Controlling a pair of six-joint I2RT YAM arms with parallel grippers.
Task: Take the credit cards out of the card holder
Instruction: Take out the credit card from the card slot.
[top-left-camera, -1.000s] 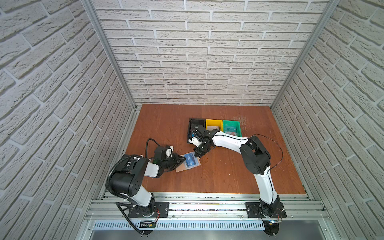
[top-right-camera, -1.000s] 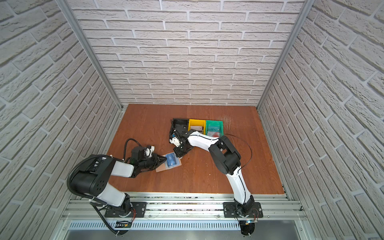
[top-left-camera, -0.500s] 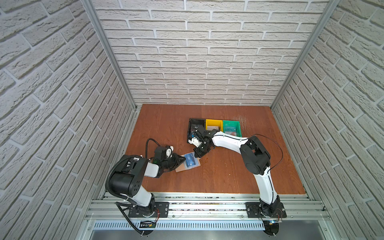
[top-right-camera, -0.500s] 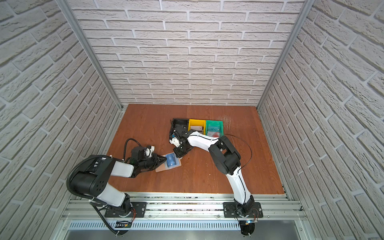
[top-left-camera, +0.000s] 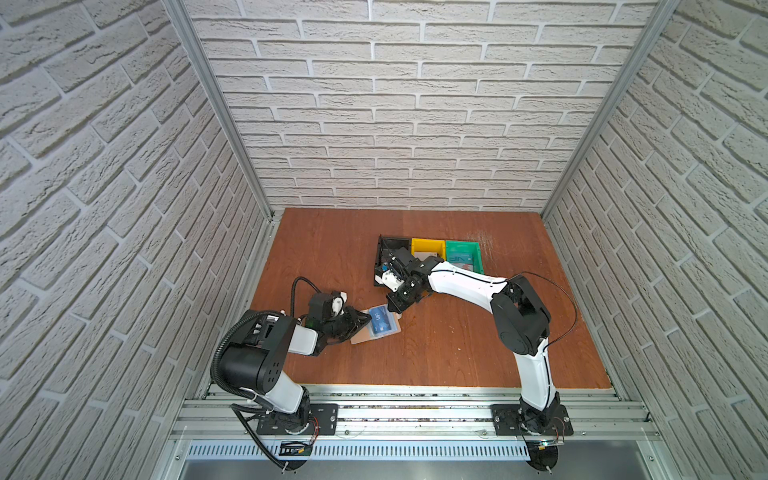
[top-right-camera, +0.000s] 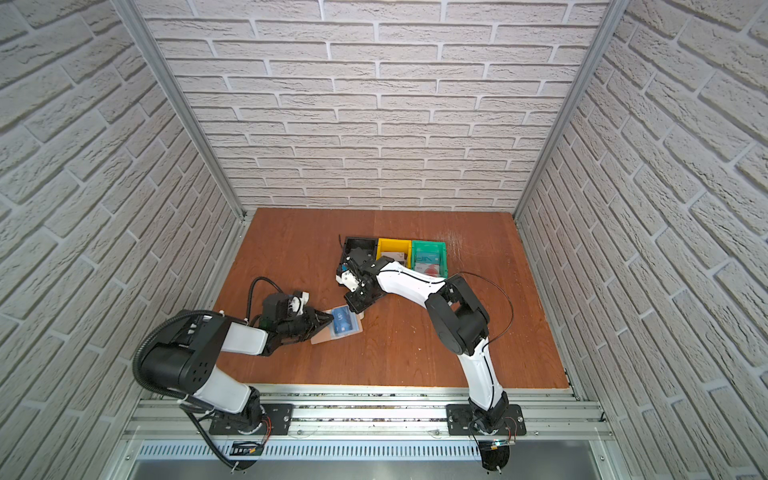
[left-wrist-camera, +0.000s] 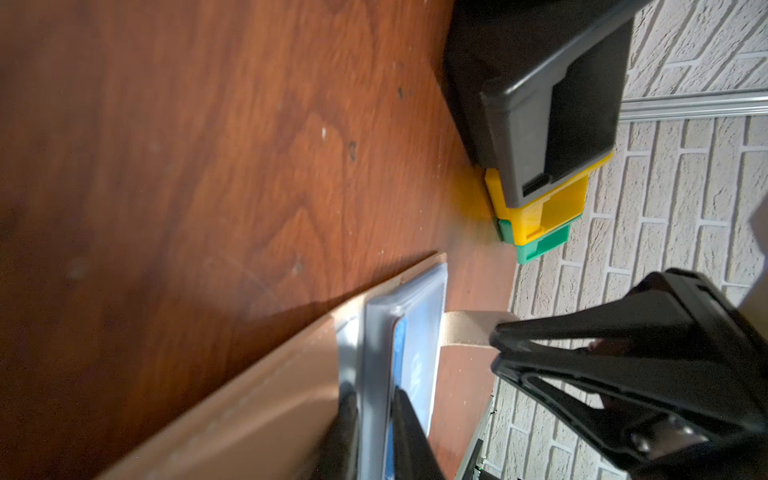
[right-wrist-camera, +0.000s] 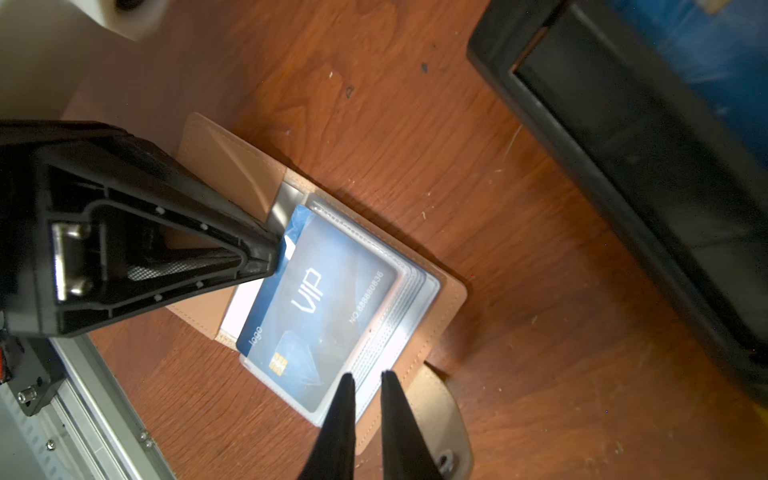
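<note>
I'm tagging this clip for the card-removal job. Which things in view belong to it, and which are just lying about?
In the job: card holder, blue VIP card in its sleeves, left pincer clamped on those sleeves, right pincer at their edge.
Lying about: black bin, yellow bin, green bin.

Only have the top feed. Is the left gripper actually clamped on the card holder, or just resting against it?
Observer: Clamped. The left wrist view shows the left gripper shut on the clear plastic sleeves of the tan leather-like card holder.
Operator: Top card out of its sleeve yet?
Observer: Partly. In the right wrist view the blue "VIP" credit card has one long edge sticking out of its sleeve, on the side of the left gripper's tip.
</note>
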